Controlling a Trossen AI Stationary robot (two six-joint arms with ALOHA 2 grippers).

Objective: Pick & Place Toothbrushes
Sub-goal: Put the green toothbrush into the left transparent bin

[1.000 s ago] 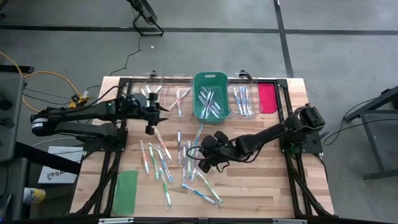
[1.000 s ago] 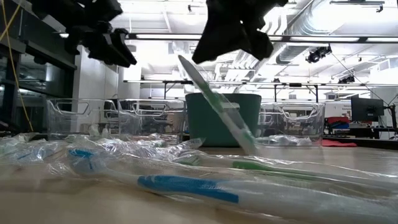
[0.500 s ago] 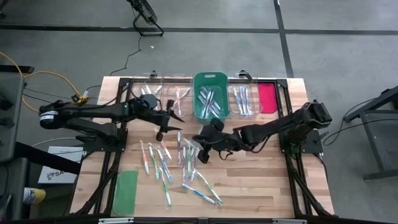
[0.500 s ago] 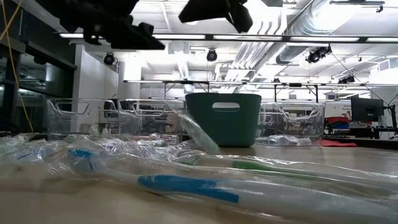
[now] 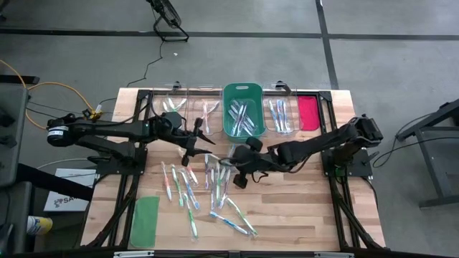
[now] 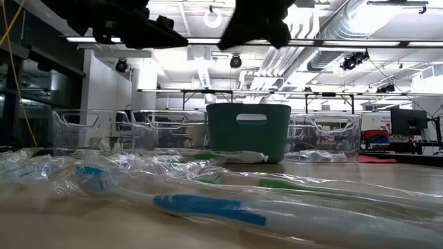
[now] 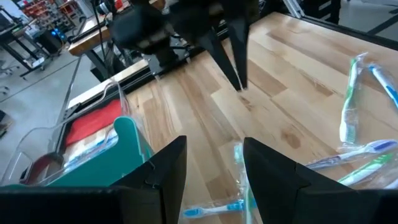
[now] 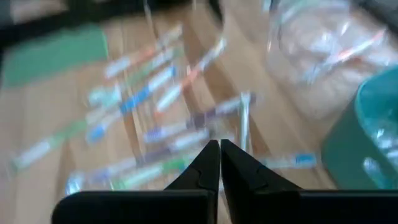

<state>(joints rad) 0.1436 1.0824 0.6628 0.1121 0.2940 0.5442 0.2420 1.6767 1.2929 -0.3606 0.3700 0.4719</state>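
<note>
From the high view I see both arms reaching in over the middle of the table, just in front of the row of bins. My right gripper hangs over the right-hand side of the scattered toothbrushes, and in the right wrist view its fingers are pressed together with nothing between them, so it is clenched and empty. My left gripper sits just beside it, near the front of the clear bin on the left; the left wrist view shows its two fingers standing apart with only bare wood and two crossing wrapped toothbrushes lying below the gap, so it is released and holds nothing.

Most of the toothbrushes lie loose on the table in clear wrappers, spread from the centre toward the near edge, with green, blue and pink accents. More of them rest inside the green bin at the back centre, and in the clear bins to either side of it. A flat green lid lies near the front left corner, well apart from the pile, and a red-pink lid lies at the back right beside the last clear bin. In the low view, a blue-handled toothbrush fills the foreground.
</note>
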